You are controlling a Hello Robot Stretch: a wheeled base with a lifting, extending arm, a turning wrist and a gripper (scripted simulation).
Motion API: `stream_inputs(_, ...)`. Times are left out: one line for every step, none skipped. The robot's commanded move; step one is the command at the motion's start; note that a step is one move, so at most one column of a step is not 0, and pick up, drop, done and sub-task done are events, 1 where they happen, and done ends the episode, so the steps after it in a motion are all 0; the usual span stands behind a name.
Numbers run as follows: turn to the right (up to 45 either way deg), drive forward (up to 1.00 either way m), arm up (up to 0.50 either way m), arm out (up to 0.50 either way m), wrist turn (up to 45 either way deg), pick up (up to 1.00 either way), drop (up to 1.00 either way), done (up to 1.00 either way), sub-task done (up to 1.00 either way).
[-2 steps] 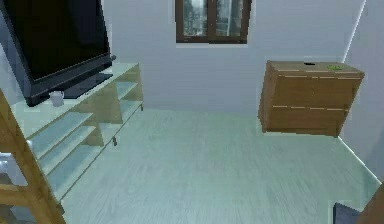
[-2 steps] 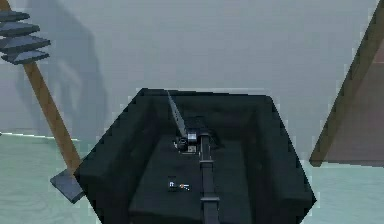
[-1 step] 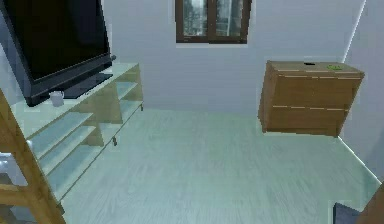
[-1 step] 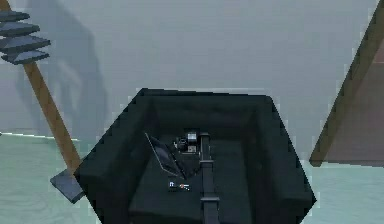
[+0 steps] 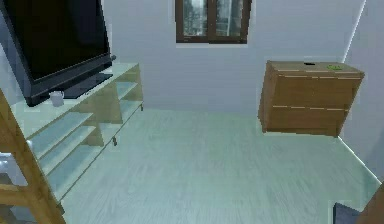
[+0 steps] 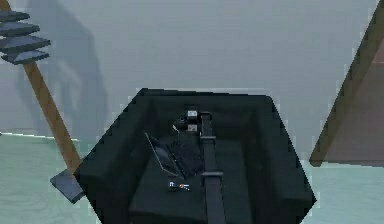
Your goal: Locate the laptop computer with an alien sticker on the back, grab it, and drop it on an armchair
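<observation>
Dark armchair [image 6: 110, 165], arm bar [image 6: 211, 170] over its seat, gripper [image 6: 179, 127] near a dark open laptop [image 6: 162, 152] lying there, cannot tell whether it holds anything

Dark arm [image 6: 210, 170] rises from the arm side view's bottom edge, just right of middle, extended outward. White squares [image 6: 190, 125] at its far end. The gripper [image 6: 178, 136] sits left of them, fingers indistinct. Cannot tell whether it holds anything.

No legible text or signs
</observation>
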Motion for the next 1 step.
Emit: stream_inputs(0.0, 0.0, 0.0, -0.08, 0.0, 0.0, 0.0, 0.0, 0.0)
